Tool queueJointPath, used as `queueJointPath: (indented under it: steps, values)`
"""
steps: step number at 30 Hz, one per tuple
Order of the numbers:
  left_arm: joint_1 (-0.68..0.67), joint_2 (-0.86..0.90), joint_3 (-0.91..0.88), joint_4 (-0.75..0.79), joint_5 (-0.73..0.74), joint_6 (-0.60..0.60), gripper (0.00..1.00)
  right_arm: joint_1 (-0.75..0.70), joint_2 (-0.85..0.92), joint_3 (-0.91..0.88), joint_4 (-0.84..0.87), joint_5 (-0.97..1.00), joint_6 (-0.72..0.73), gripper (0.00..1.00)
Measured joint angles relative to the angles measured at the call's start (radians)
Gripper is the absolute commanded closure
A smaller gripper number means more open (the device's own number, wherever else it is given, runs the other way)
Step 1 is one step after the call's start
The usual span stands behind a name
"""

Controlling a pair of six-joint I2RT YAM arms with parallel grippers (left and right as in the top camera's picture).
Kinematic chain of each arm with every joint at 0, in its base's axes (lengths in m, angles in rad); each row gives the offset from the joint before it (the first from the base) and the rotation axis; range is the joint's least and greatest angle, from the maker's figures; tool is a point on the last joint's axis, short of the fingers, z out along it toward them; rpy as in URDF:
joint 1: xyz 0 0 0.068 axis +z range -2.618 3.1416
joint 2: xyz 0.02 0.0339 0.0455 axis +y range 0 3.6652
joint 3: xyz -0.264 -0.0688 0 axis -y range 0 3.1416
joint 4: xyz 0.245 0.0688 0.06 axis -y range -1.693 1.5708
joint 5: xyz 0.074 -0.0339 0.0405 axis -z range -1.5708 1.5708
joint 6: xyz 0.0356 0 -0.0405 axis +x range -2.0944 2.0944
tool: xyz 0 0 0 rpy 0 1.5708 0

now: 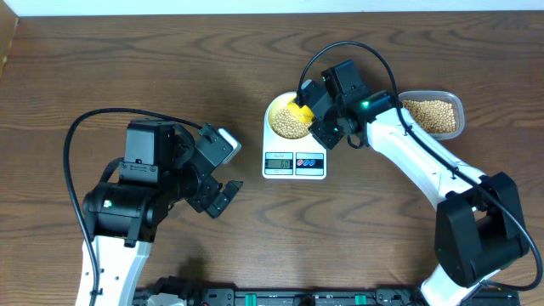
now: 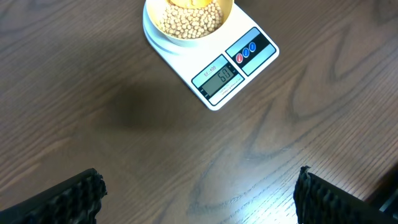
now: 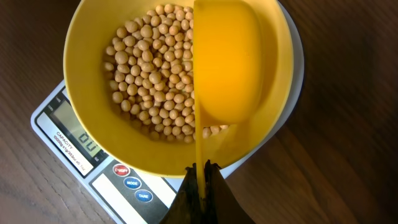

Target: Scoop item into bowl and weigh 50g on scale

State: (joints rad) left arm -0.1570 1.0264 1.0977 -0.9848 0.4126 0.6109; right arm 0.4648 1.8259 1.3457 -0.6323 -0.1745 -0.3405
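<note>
The yellow-cream bowl stands on the white scale and holds many beige beans. My right gripper is shut on the thin handle of a yellow measuring spoon. The spoon's scoop is turned on its side over the right half of the bowl, and I see no beans in it. In the left wrist view the scale's LCD seems to read 60. My left gripper is open and empty above bare wood, left of the scale.
A clear plastic tub with more beans stands right of the scale, behind the right arm. The scale's red and blue buttons face the table's front edge. The left arm's body fills the front left.
</note>
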Motion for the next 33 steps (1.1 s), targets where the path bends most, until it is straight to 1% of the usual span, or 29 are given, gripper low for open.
queueJointPath:
  steps: [14,26,33]
  values:
    - [0.000,0.000,0.000,0.000,0.000,0.000,0.01,0.001,0.000,0.000,-0.037,-0.084,0.001,0.99]
    - [0.000,0.000,0.000,0.000,0.000,0.000,0.01,-0.003,0.000,0.000,-0.037,-0.203,0.035,0.99]
    - [0.000,0.000,0.000,0.000,0.000,0.000,0.01,-0.039,0.000,0.000,-0.050,-0.307,0.072,0.99]
